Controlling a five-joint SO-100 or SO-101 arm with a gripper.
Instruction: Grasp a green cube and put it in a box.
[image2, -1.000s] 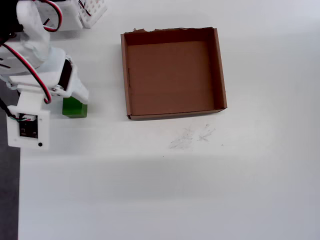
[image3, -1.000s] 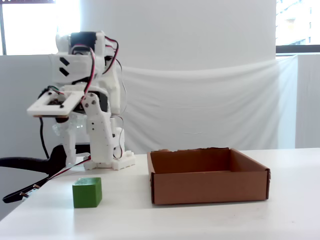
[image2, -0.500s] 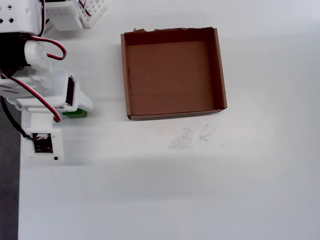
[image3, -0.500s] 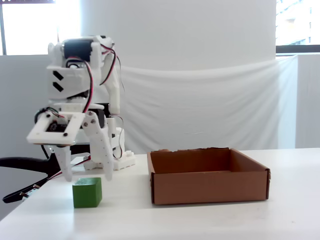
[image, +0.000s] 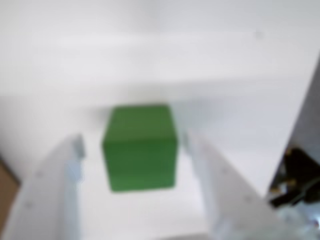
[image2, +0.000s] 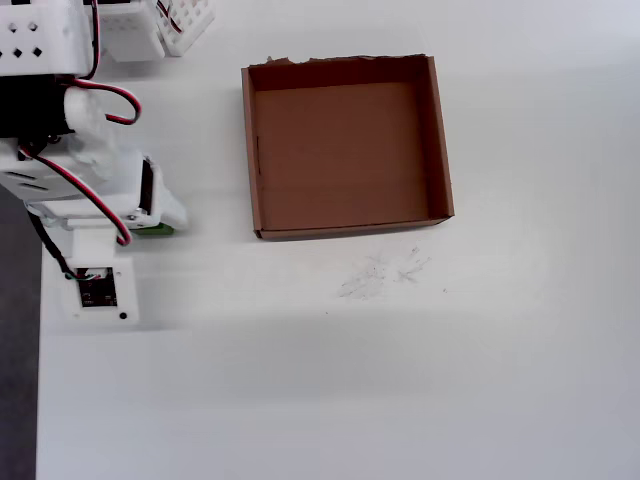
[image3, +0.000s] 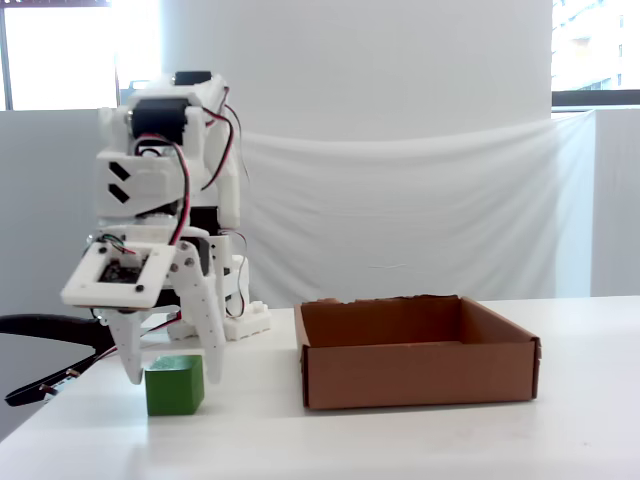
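Observation:
The green cube (image: 140, 147) rests on the white table, between the two white fingers of my gripper (image: 134, 140), which is open with a gap on each side of the cube. In the fixed view the fingertips of the gripper (image3: 174, 379) reach down on both sides of the cube (image3: 174, 388), close to the table. From overhead the arm hides nearly all of the cube (image2: 155, 230); only a green sliver shows. The brown cardboard box (image2: 340, 150) stands empty to the right of the cube, and its front wall (image3: 420, 372) faces the fixed view.
A white lattice basket (image2: 185, 20) and the arm's base sit at the top left of the overhead view. The table's left edge (image2: 38, 400) runs close to the arm. A black cable (image3: 50, 328) hangs at the left. Faint scuff marks (image2: 385, 270) lie below the box.
The arm has reached forward and lowered the gripper. Its open fingers, above and behind the cube a second ago, now straddle it. Cube and box have not moved.

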